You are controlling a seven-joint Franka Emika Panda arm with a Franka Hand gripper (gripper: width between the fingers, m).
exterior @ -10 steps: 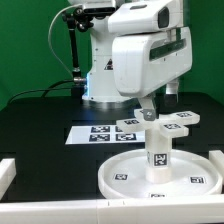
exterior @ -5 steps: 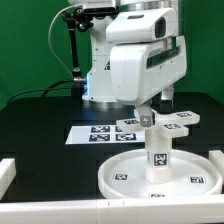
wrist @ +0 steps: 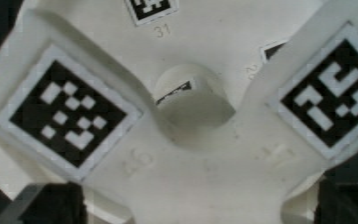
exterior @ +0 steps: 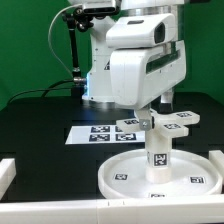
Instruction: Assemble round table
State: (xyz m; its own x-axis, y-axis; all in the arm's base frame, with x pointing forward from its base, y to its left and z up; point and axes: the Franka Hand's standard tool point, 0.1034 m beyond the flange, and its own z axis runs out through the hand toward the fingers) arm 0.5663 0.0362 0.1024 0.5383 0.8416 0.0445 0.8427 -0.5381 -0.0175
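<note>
Atop round disc [exterior: 160, 177]: leg [exterior: 156, 153] upright at centre, cross piece [exterior: 160, 121] sitting on leg. Gripper [exterior: 148, 119] at cross piece; fingers open. Seating looks unfinished.

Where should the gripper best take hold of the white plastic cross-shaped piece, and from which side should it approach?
Probably at its hub, from straight above. The white plastic cross-shaped piece lies flat on top of the upright short cylinder leg, its arms spreading sideways, so fingers can close across the narrow centre between arms.
</note>
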